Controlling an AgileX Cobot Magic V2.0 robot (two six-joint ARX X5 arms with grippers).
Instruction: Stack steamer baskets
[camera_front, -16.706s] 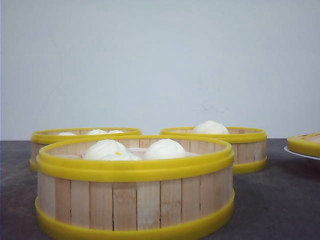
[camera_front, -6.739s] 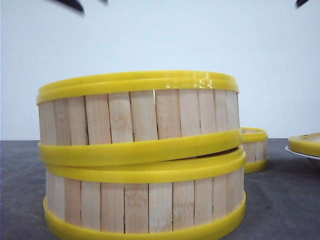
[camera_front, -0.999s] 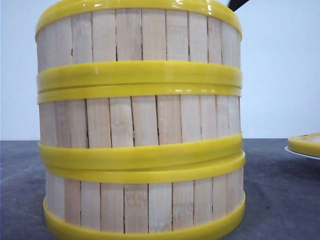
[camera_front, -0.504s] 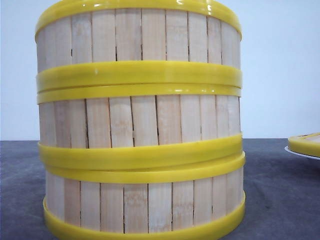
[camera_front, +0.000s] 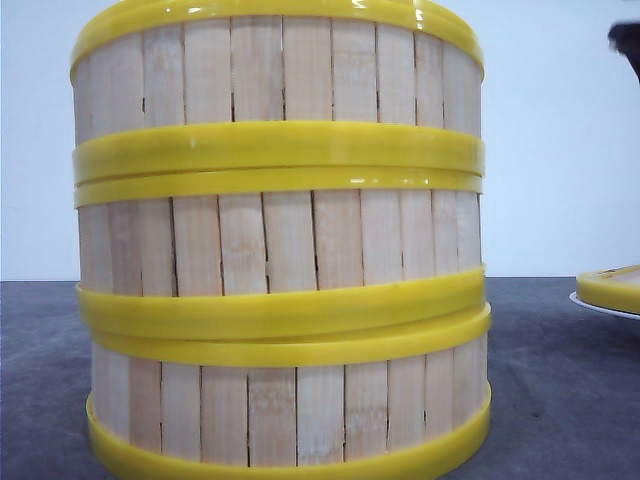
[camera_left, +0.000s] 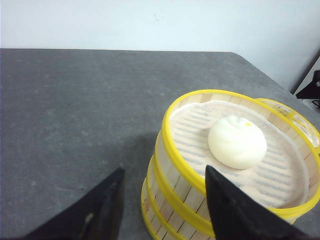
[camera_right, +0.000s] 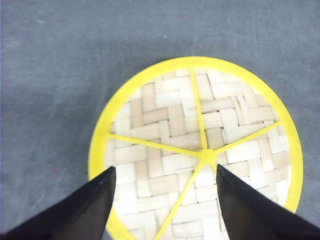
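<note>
while the left gripper (camera_left: 162, 200) hangs w/ fingers spread wide and nothing between them, it sits over the near edge of the steamer baskets (camera_front: 280, 240), which stand as a 3-high stack on the dark grey table (camera_front: 560, 400), filling the middle of the front view. top basket (camera_left: 235, 150) is open, w/ one white bun (camera_left: 236, 142) on its cloth liner. middle basket sits a bit tilted on the bottom one, rims touching. further right, a yellow-rimmed woven lid (camera_right: 200, 150) lies flat on a white plate (camera_front: 600, 306) at the table's right edge, well apart from the stack. right gripper (camera_right: 162, 200) hovers above that lid, fingers wide apart, holding nothing, not touching it as far as i can tell
</note>
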